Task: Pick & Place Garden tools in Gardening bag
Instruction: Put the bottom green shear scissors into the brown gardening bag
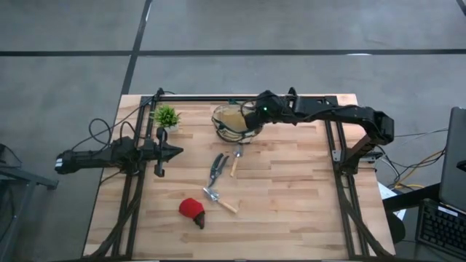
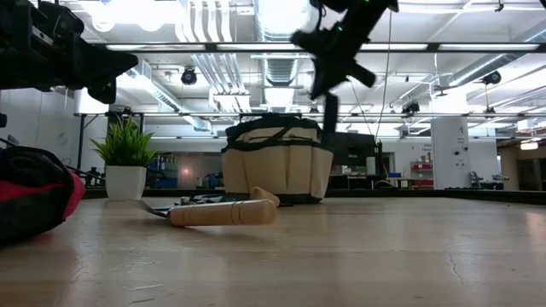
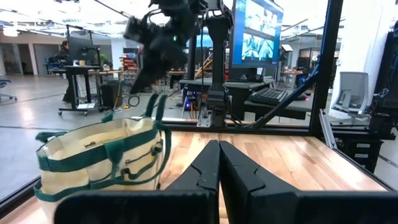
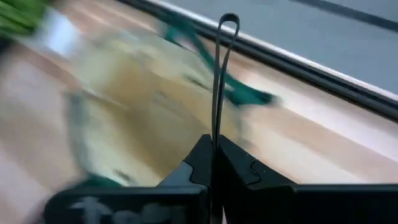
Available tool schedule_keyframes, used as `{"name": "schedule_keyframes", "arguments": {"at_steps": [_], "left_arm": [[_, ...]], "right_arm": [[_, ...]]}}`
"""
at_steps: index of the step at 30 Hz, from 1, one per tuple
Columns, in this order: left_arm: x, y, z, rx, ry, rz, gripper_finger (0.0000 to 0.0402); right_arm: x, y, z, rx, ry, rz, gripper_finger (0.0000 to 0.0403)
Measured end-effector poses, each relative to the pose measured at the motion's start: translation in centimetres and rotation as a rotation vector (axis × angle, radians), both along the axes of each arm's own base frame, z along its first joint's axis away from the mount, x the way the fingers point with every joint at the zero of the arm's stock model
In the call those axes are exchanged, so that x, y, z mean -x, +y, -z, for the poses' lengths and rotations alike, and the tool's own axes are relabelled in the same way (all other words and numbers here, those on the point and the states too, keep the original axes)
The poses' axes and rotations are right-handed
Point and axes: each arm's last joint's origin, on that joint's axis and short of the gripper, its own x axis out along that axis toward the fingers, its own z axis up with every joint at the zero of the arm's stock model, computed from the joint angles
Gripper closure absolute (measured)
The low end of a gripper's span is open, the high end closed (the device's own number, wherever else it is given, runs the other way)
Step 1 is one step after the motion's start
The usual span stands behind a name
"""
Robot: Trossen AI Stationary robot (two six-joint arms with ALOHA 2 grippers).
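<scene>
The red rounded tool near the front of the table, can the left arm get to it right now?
Probably yes. The red rounded tool lies alone on bare wood, nothing on it. The left gripper hangs shut and empty on that side, and the pruner and trowels lie off its path. It would have to open first.

Robotics lab in an open industrial hall. Exposed ceiling ducts (image 2: 275,72) and strip lighting (image 2: 256,47) run overhead, polished grey concrete floor (image 1: 65,65) underneath. Butcher-block desk (image 1: 291,189) sits inside a black metal frame (image 1: 342,156) carrying both arms, loose cables (image 1: 419,156) trail off its side. Behind it: monitors (image 3: 256,31), a keyboard (image 3: 270,94), an office chair (image 3: 349,90), more workstations on stands (image 3: 81,65).
</scene>
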Motion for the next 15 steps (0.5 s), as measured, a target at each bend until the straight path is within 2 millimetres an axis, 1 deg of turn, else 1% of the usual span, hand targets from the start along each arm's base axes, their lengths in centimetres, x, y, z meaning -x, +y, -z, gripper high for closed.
{"name": "schedule_keyframes", "arguments": {"at_steps": [2,4,8,11,12,15], "left_arm": [[0.0,0.0,0.0,0.000,0.000,0.000,0.0392],[0.0,0.0,0.0,0.000,0.000,0.000,0.0392],[0.0,0.0,0.0,0.000,-0.001,-0.001,0.0392],[0.0,0.0,0.0,0.000,-0.001,0.000,0.0392],[0.0,0.0,0.0,0.000,0.000,0.000,0.0392],[0.0,0.0,0.0,0.000,0.000,0.000,0.0392]], "right_arm": [[0.5,0.1,0.4,-0.027,0.060,0.008,0.0394],[0.5,0.4,0.2,-0.030,0.059,0.000,0.0394],[-0.8,0.8,-0.7,-0.013,-0.090,-0.065,0.0394],[-1.9,0.4,-1.3,0.057,-0.192,-0.079,0.0394],[-2.1,0.2,-1.4,0.073,-0.204,-0.070,0.0394],[-2.2,-0.4,-0.6,0.068,-0.167,-0.054,0.0394]]}}
